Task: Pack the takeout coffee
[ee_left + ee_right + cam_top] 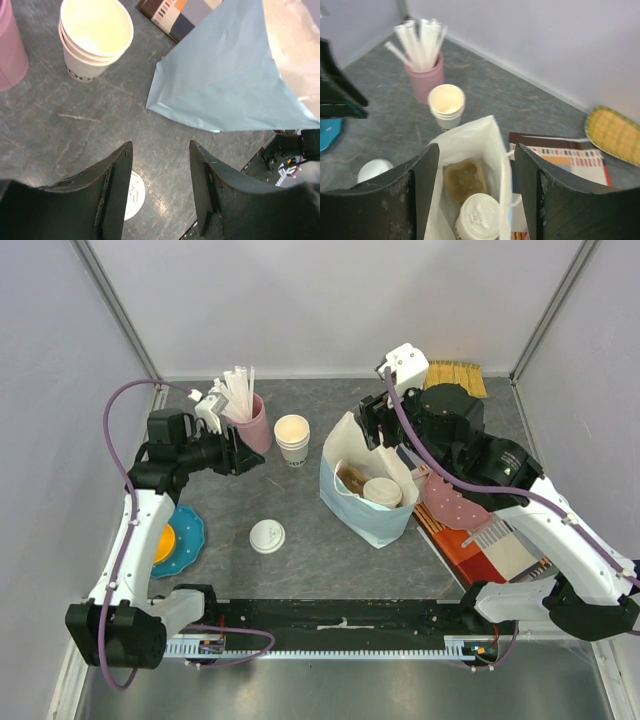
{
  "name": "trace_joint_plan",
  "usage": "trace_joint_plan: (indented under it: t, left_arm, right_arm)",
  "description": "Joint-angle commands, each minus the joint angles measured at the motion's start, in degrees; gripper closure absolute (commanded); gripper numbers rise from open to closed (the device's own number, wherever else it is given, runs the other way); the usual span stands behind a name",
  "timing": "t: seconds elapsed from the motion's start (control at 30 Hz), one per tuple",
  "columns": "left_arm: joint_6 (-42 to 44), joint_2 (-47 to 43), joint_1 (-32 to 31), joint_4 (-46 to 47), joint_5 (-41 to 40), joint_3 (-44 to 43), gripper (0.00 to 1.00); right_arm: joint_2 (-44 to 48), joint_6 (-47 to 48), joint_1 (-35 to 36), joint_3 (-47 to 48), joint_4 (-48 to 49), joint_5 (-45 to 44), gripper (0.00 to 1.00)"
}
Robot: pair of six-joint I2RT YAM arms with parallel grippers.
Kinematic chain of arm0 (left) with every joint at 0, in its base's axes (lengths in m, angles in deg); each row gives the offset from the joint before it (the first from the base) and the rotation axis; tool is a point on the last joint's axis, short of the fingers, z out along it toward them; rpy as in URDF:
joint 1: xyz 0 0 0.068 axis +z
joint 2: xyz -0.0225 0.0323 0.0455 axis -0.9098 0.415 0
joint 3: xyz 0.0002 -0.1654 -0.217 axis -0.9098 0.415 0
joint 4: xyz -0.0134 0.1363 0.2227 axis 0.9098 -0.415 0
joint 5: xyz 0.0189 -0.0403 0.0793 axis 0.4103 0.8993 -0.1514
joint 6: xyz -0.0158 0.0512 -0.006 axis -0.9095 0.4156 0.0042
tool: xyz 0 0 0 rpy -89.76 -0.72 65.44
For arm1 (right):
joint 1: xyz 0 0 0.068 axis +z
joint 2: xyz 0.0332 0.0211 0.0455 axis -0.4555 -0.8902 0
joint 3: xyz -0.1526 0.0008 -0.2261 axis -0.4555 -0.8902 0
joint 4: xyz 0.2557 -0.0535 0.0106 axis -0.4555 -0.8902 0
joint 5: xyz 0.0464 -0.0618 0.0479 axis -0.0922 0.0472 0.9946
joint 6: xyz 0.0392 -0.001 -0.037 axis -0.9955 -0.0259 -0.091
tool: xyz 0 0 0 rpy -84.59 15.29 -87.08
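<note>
Well to the left of the blue paper bag (360,522), a blue plate (188,538) lies on the tabletop (310,560). The left hand (250,455) hovers left of the bag, close to the pink cup of straws (252,422); its fingers (112,185) are apart and hold nothing. A loose lid (267,536) lies left of the bag, and a stack of paper cups (292,438) stands near the bag's far left side. The takeout coffee (382,491) stands upright inside the bag. The right hand (375,435) hangs above the bag's far rim, with fingers apart and empty.
</note>
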Motion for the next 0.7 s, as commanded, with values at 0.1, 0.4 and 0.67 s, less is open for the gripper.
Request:
trace_joint_plan:
  t: [0.1,0.4,0.67]
  left_arm:
    - [2.57,4.36,-0.24,2.55,-1.95,-9.91,0.44]
    - [5.29,12.08,-0.24,2.03,-4.4,-19.75,0.44]
    - [6.26,19.65,-0.94,1.41,-9.66,-27.94,0.44]
  right_arm:
    - [-2.08,-2.31,-0.67,3.95,2.04,-20.28,0.27]
    - [-6.39,-3.97,-13.57,7.99,1.86,-18.99,0.25]
    - [-7.27,-8.29,-29.4,4.48,1.86,-6.15,0.26]
